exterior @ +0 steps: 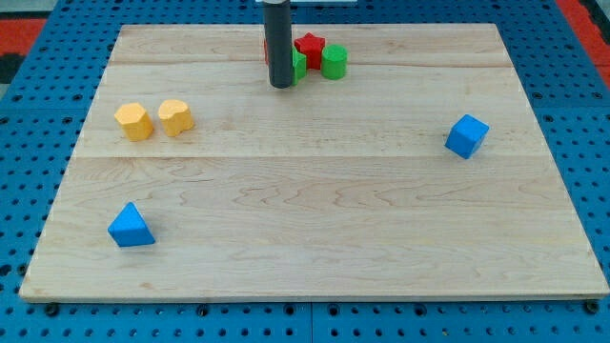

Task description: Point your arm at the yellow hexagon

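The yellow hexagon (pixel 133 121) lies at the view's left on the wooden board (pixel 315 238), with a yellow heart-shaped block (pixel 176 116) just to its right. My tip (pixel 281 86) rests on the board near the view's top centre, well to the right of both yellow blocks and apart from them. The rod stands in front of a cluster of blocks: a red star (pixel 310 47), a green round block (pixel 334 62) and a green block (pixel 299 65) partly hidden behind the rod.
A sliver of another red block (pixel 266 50) shows at the rod's left edge. A blue cube (pixel 466 135) lies at the view's right. A blue triangle (pixel 130 227) lies at the bottom left. Blue pegboard surrounds the board.
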Robot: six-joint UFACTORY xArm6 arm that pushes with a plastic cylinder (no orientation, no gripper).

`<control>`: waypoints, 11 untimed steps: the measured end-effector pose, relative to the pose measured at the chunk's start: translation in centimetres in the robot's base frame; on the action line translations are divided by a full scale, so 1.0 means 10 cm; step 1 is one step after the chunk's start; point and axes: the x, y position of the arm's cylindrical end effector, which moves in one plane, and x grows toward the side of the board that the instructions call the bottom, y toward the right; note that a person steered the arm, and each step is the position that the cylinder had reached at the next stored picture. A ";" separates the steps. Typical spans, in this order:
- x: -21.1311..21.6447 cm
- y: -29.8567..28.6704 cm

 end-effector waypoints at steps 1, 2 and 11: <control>0.26 0.15; 0.43 0.14; 1.48 -0.67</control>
